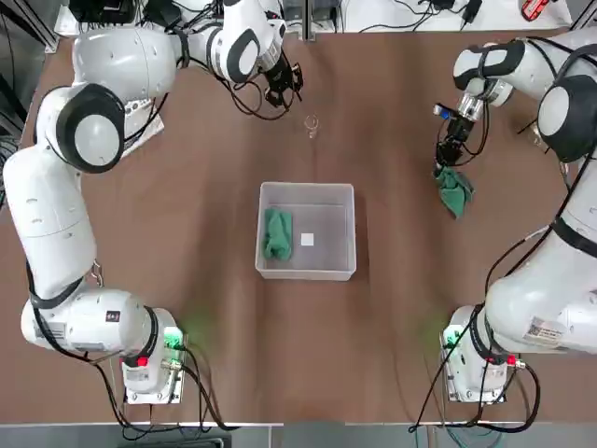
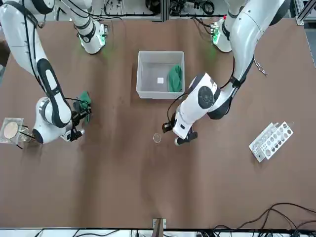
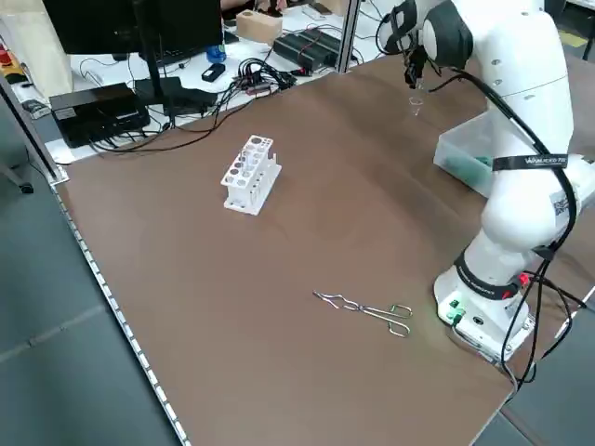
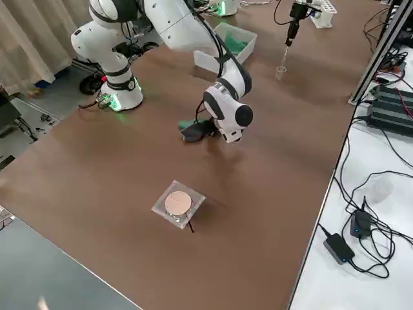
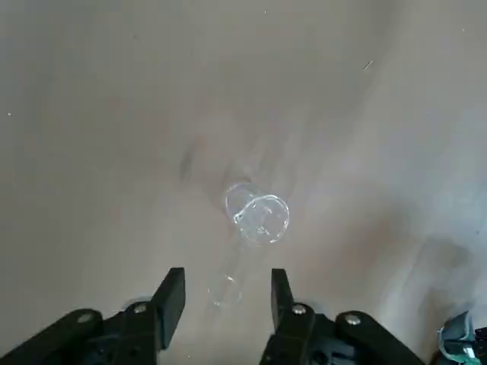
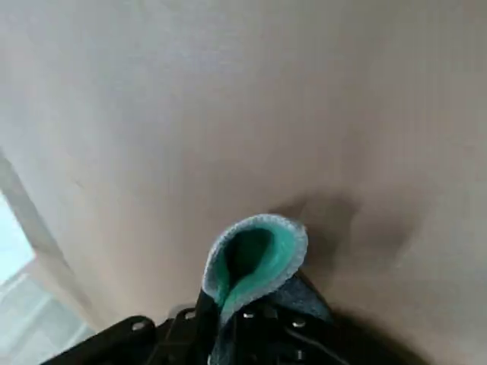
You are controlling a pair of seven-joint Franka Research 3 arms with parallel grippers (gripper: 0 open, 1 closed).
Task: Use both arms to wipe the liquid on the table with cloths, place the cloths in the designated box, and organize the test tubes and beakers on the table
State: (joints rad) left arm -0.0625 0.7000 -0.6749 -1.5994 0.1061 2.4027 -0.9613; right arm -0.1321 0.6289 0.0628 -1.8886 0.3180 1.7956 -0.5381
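Our grippers, mid-tidy
Right gripper (image 1: 449, 164) clenches a cloth (image 1: 454, 189); left gripper (image 5: 221, 293) open above the upright beaker (image 5: 255, 215), axis vertical.

We see a white holed rack (image 3: 251, 173) standing on the wood surface, with metal tongs (image 3: 364, 309) lying well apart from it. Beyond the far edge lie black cables (image 3: 209, 88) and what may be a dark power unit (image 3: 96, 111).
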